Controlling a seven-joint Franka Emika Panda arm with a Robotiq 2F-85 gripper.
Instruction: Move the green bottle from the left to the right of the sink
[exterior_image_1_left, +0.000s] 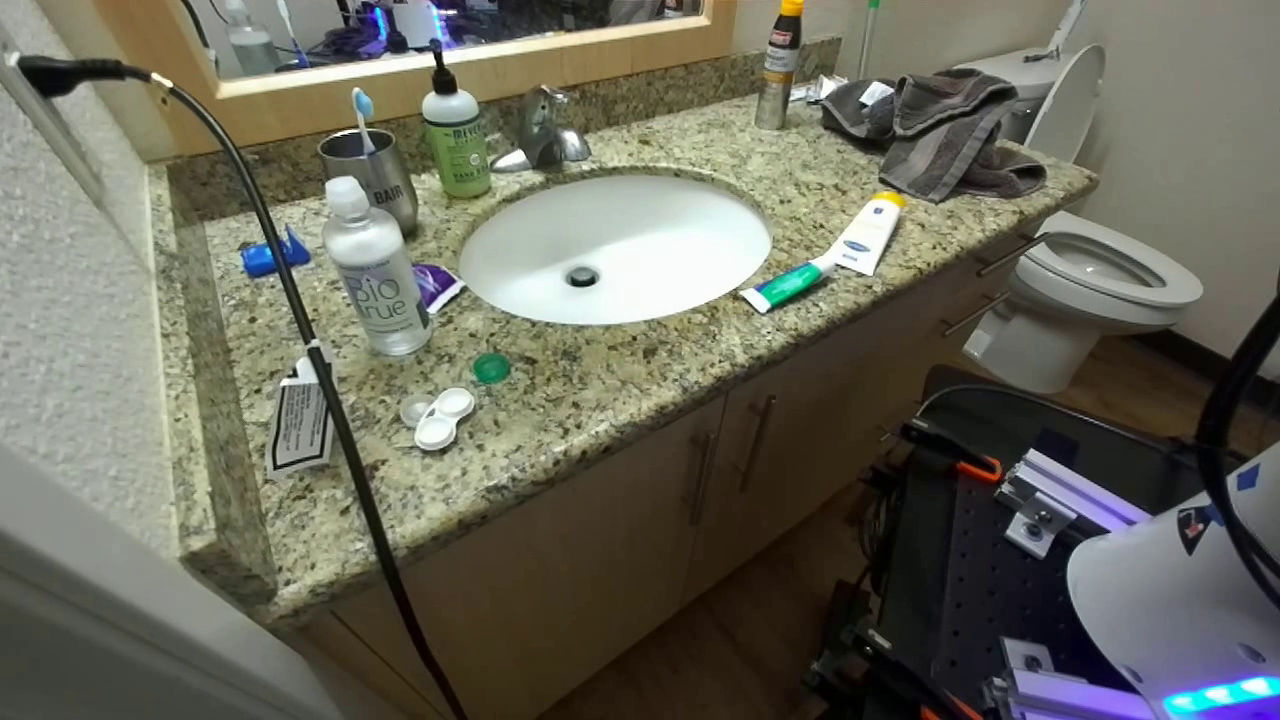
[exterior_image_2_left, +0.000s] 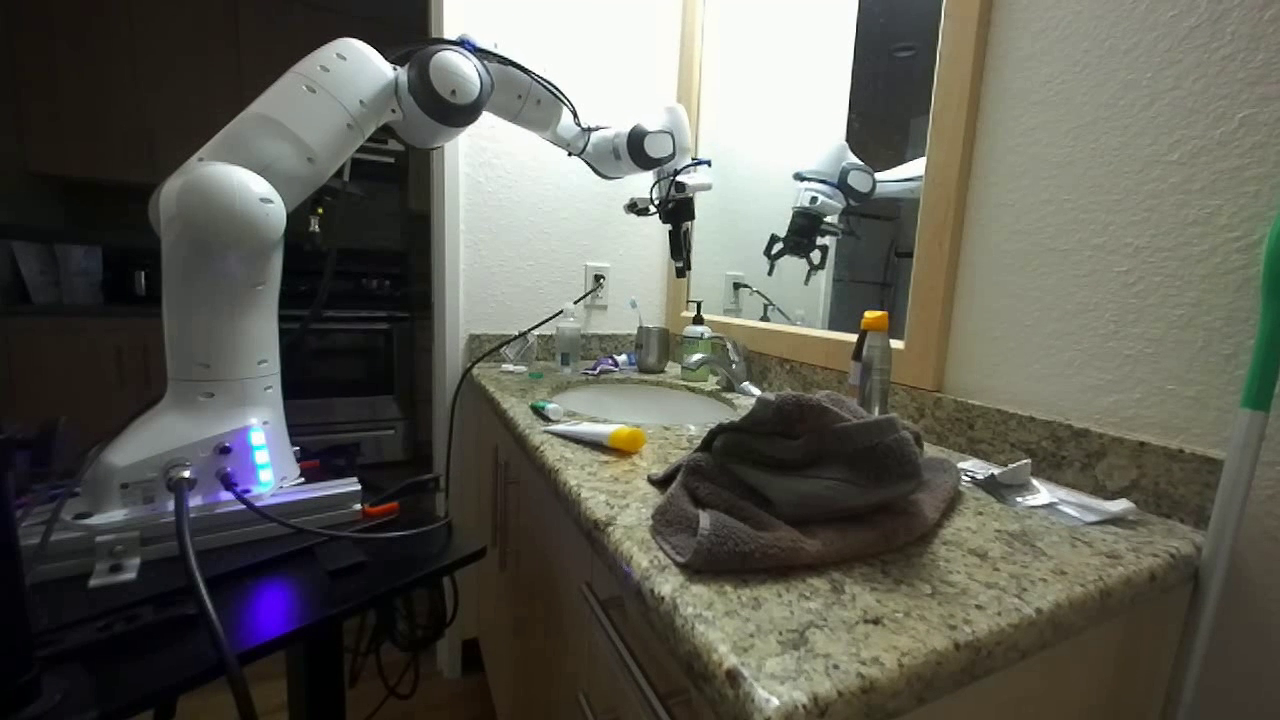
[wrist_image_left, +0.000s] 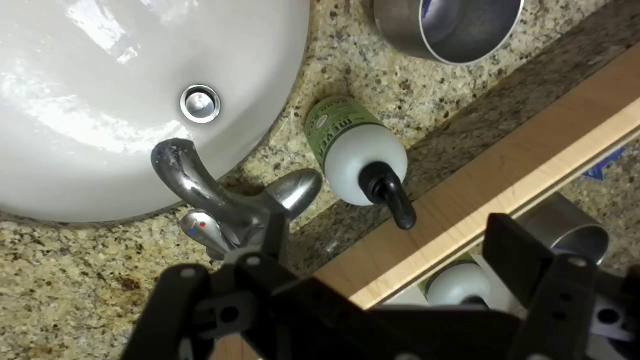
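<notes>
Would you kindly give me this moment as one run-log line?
pincer: open, empty, above counter | green bottle: upright between metal cup and faucet, ungrasped | status: move across sink not yet done

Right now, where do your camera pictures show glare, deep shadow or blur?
Wrist view: bright reflections streak the sink, highlights shine on the faucet, and the foreground gripper looks soft while the green bottle looks sharper. In an exterior view: the upper wall nearly washes out to white, the oven sits in deep shadow, and a purple glow falls on the black table.
</notes>
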